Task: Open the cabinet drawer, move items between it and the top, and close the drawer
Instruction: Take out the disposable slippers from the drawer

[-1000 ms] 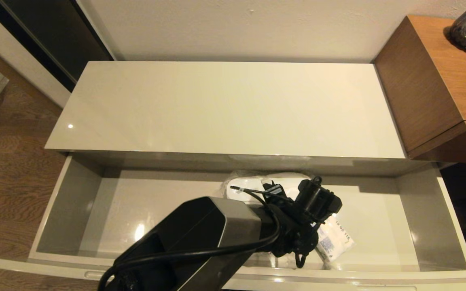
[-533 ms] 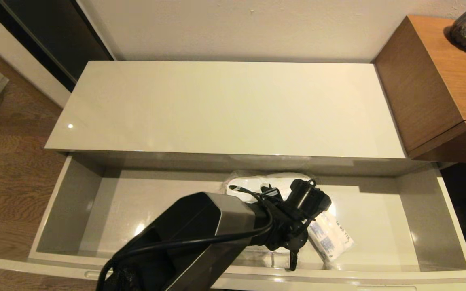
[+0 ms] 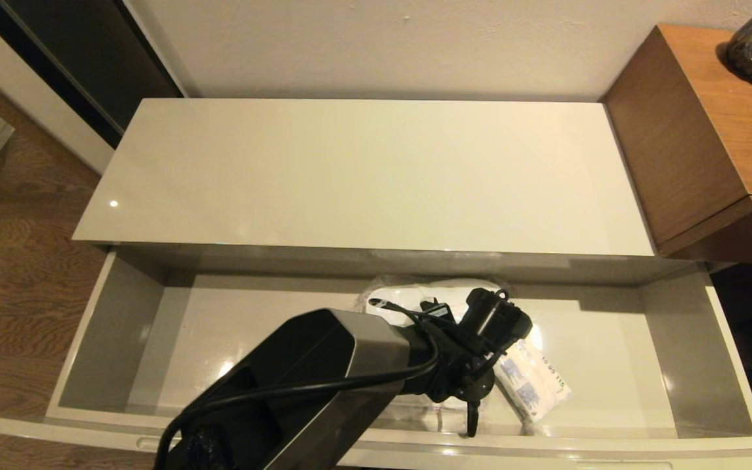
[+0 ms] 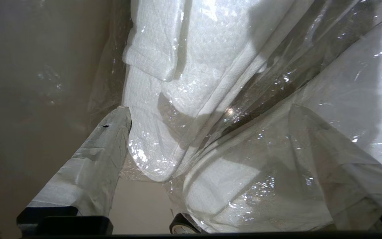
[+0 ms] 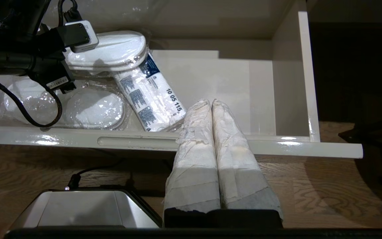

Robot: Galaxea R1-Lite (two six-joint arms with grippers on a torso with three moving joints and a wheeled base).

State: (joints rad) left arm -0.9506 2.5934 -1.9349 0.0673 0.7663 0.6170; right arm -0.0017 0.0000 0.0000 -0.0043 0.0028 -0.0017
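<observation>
Drawer [image 3: 689, 346] pulled out, glossy grey walls. Inside: terry-textured slippers [image 4: 191, 76] in crinkled clear wrap, pillow-shaped packet [image 3: 536, 388] beside them. Left end effector [image 4: 207, 113] spread over slippers; right end effector [image 5: 212, 103], taped fingers pressed together, parked outside drawer front.

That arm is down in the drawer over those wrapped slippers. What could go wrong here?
The left gripper stands open around the wrapped slippers; its fingers may pinch only loose, slippery plastic. The packet lies right beside them and could get dragged along.
</observation>
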